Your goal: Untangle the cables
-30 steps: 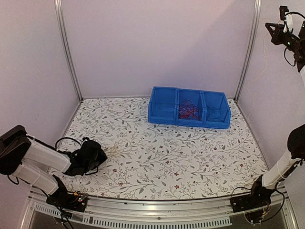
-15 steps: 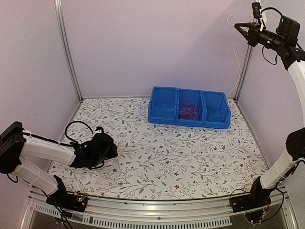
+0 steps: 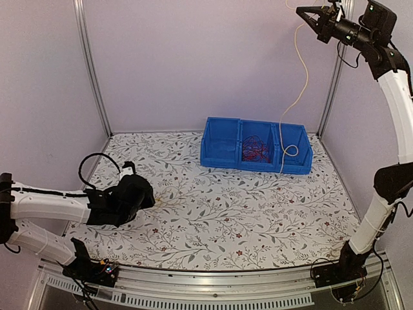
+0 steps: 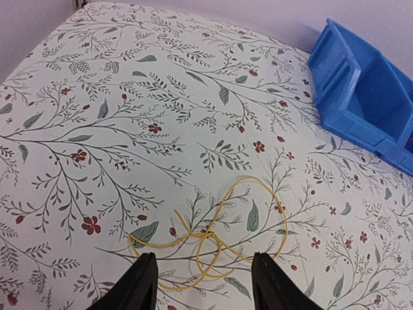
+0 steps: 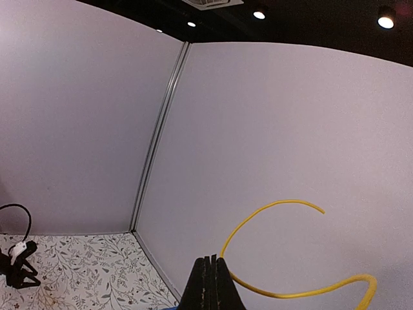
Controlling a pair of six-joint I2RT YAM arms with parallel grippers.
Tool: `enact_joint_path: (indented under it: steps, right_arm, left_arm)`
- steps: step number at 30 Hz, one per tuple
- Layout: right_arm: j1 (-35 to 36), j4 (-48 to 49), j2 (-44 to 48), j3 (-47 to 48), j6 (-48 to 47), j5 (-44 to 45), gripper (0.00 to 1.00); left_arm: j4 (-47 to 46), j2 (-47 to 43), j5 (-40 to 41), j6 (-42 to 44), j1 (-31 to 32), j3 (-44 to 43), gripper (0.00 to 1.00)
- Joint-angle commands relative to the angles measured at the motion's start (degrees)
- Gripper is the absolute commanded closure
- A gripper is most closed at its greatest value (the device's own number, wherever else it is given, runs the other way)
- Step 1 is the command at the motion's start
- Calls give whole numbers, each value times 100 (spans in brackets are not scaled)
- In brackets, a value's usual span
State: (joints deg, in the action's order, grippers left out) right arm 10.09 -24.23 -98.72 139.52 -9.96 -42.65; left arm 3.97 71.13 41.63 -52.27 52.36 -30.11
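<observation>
Left gripper (image 4: 203,274), 8 o'clock, low over counter (image 3: 258,219): jaws apart, loose yellow cable (image 4: 208,234) lying looped just ahead of them. Blue bin (image 3: 222,155), 1 o'clock: red cables (image 3: 255,148) in middle compartment. Right gripper (image 5: 209,259), high at 2 o'clock: jaws clamped on hanging yellow cable (image 5: 284,203), lower end at right compartment.

1. Overhead view: bright, even, diffuse light. The white floral-print tabletop (image 3: 226,213) carries only faint, soft shadows (darkest at 8 o'clock).
2. Wide-lens distortion bows the silver aluminium frame posts (image 3: 90,64) at 10 and 2 o'clock.
3. Left wrist view: slightly soft, no glare.
4. Right wrist view: small round ceiling spotlights (image 5: 261,14) flare around 12 o'clock, and the thin yellow cable (image 5: 277,205) is sharp.
</observation>
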Motion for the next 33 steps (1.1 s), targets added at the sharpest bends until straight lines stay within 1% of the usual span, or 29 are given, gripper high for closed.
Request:
enact_joint_path:
  steps: [1,3,4,6,7,10,12,13,14,15,20,24,27,28,29,31,32,33]
  right_arm:
    - [457,42,-357,373,-331,358,100]
    - [629,88,-499,468,-448,454,100]
    - [720,127,-557,486,-479,490,100]
    - [848,140,-672,477,-529,528,100]
    - [898,119,-731,437,-529,513,100]
    - [1037,70,-804,-7,-533,293,100]
    - [1085,110,-749,-636,-506,4,100]
    - [1106,150,-657,-1169,-472,-198,100]
    - [1138,194,-566,-1455,-470,-337,100]
    - [1179,235,-477,-2071,-479,-452,100]
    - [1416,459,152,-4299,-835,-857,100]
    - [1621,569,345,-5329,-954,-818,100]
    - [1743,407,157,-5592,-1035,-724,100]
    - [1785,335,47,-5611,-1041,-634,96]
    - [1827,188,-53,-5574,-1063,-512,89]
    - [1902,-232,-427,-5396,-1255,-313,69]
    - [1923,-483,-554,-5204,-1368,-199,61]
    - [1926,-708,-755,-5071,-1421,-126,57]
  left_arm:
    - [84,-278,276,73,99,93,50]
    - [-178,-352,185,235,117,173,50]
    - [-568,-389,63,473,125,238,50]
    - [-1503,-457,-328,1208,161,426,50]
    - [-1968,-490,-698,1665,181,518,50]
    - [-3238,-501,-1418,2404,198,693,47]
    - [-3444,-427,-1655,2654,201,588,44]
    - [-3455,-372,-1731,2765,197,503,43]
    - [-3463,-313,-1776,2855,198,419,43]
    - [-3462,-270,-1813,2921,196,350,43]
    - [-3592,-126,-1784,3192,190,190,43]
    - [-3711,123,-1934,3316,156,52,37]
    - [-3642,509,-2208,3334,104,-220,36]
    - [-3601,660,-2332,3291,77,-337,35]
    - [-3501,838,-2434,3198,42,-487,35]
    - [-3286,1202,-2749,2937,-81,-783,35]
    - [-3207,1393,-2944,2793,-160,-931,35]
    - [-3164,1567,-3149,2657,-224,-1056,35]
